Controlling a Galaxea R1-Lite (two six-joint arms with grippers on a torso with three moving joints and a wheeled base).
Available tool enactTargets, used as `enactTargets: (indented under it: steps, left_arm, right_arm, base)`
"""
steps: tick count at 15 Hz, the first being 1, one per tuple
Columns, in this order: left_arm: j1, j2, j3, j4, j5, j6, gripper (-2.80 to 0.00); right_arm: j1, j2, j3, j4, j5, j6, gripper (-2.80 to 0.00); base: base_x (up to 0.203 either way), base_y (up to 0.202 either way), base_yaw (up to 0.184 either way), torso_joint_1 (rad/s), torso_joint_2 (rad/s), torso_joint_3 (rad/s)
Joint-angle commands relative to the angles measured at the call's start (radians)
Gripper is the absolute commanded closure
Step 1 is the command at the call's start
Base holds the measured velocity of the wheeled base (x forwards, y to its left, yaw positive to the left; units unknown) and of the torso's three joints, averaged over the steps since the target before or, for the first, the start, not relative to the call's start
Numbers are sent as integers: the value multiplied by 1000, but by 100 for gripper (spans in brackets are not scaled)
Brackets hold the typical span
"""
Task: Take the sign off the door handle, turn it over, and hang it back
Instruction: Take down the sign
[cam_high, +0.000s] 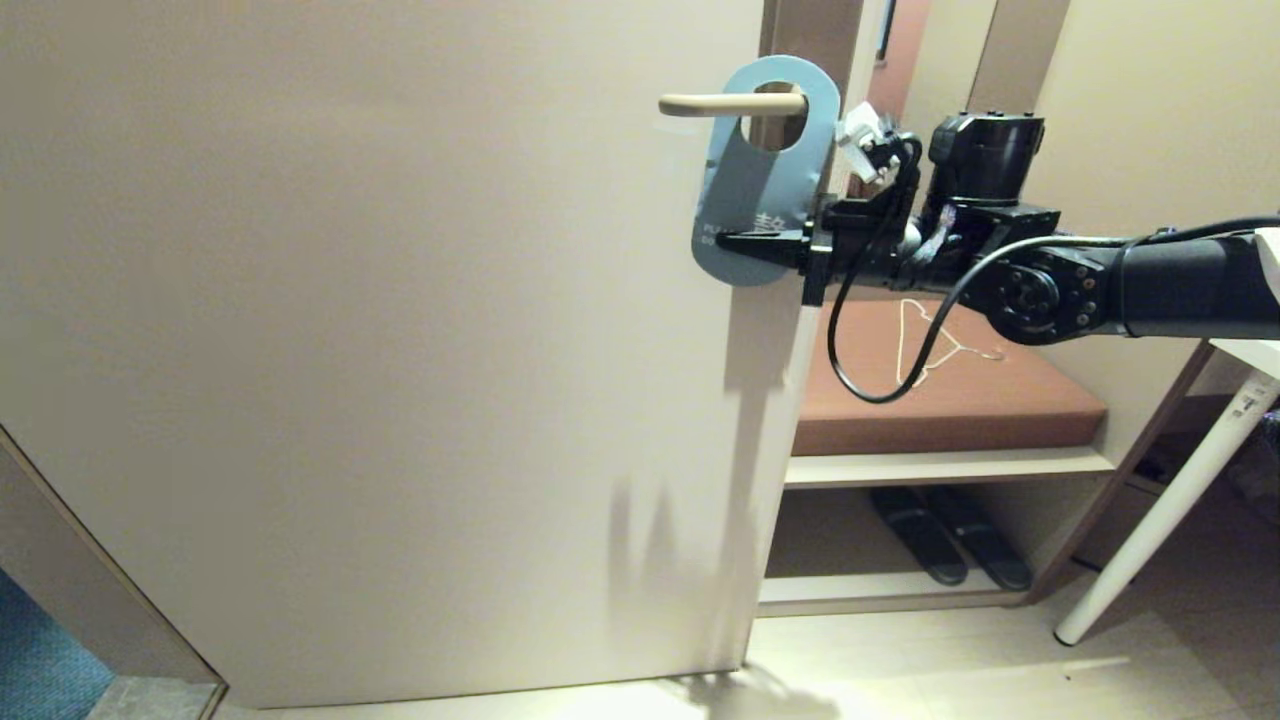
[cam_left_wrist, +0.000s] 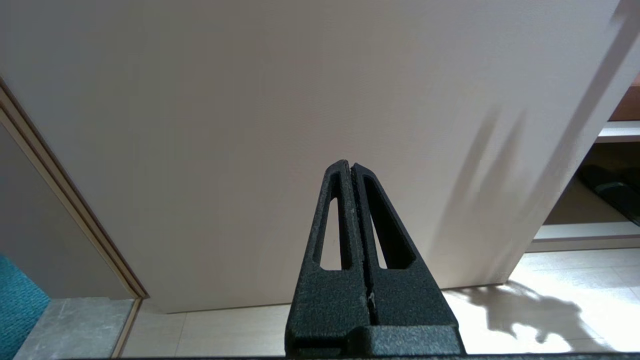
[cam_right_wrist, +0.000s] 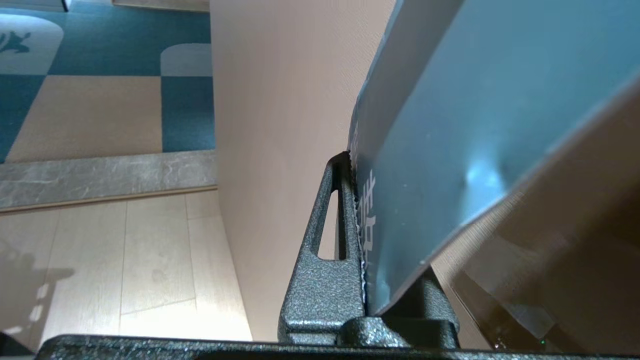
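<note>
The blue sign (cam_high: 760, 185) hangs by its round hole on the beige door handle (cam_high: 730, 103), near the handle's base by the door's edge. White lettering shows on its lower part. My right gripper (cam_high: 722, 242) reaches in from the right and is shut on the sign's lower end. In the right wrist view the blue sign (cam_right_wrist: 450, 130) fills the space beside one black finger (cam_right_wrist: 340, 215), and the other finger is hidden behind it. My left gripper (cam_left_wrist: 352, 165) is shut and empty, low down, pointing at the door's lower part.
The beige door (cam_high: 380, 330) stands ajar. Behind its edge is a bench with a brown cushion (cam_high: 960, 385), a thin white wire hanger (cam_high: 935, 340) on it, and dark slippers (cam_high: 950, 550) on the shelf below. A white table leg (cam_high: 1170, 500) slants at the right.
</note>
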Motion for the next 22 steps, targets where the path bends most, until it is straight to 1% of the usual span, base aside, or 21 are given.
enactTargets:
  steps: [1,4,9,14,17,20,22]
  left_arm:
    - [0,1,0,0,1,0,0]
    - [0,1,0,0,1,0,0]
    - [0,1,0,0,0,0,0]
    - [0,1,0,0,-1,0,0]
    - [0,1,0,0,1,0,0]
    - [1,1,0,0,1,0,0]
    - [0,1,0,0,1,0,0]
  right_arm:
    - [17,-1,-2,-3,-4,-1,0]
    - [41,5,-9,-16,-64,-1,0]
    - [73,26,-35,-32,-142,1,0]
    - [123,79,-136,-34,-240,0,0]
    - [162,118,-188,-36,-323,-1,0]
    - [182,146,-194,-90,-352,-1,0]
    - [189,147,-186,-94,-356,-1,0]
  base:
    - [0,0,0,0,0,0]
    - [0,0,0,0,0,0]
    - [0,0,0,0,0,0]
    - [0,0,0,0,0,0]
    - [0,0,0,0,0,0]
    - [0,0,0,0,0,0]
    - [0,0,0,0,0,0]
